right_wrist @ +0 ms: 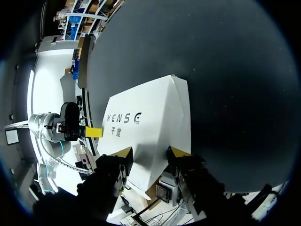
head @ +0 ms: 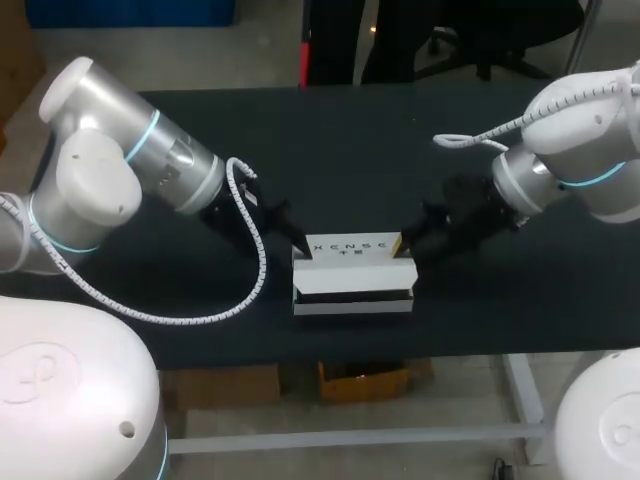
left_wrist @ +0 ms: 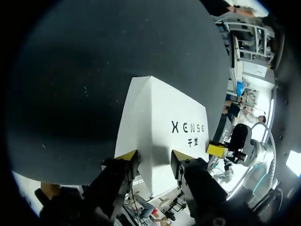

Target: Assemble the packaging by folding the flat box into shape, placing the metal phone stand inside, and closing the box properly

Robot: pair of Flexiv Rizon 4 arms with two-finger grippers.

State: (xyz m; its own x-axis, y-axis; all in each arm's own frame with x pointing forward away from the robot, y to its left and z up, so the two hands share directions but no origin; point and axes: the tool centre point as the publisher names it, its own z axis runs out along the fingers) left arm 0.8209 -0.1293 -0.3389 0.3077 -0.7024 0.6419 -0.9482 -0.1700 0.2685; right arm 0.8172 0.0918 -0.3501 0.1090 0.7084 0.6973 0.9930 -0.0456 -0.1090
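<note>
Noted white printed cardboard box [head: 352,275] folded into shape mid black table [head: 350,150], left gripper [left_wrist: 154,159] and right gripper [right_wrist: 150,153] spread-fingered at its ends; metal stand unseen, loading unconfirmed, closing apparently unfinished.

A wide counter [head: 350,130] with a matte black top fills most of the scene, evenly lit and faintly dust-speckled; a pale metal frame [head: 380,436] runs beneath its front edge
</note>
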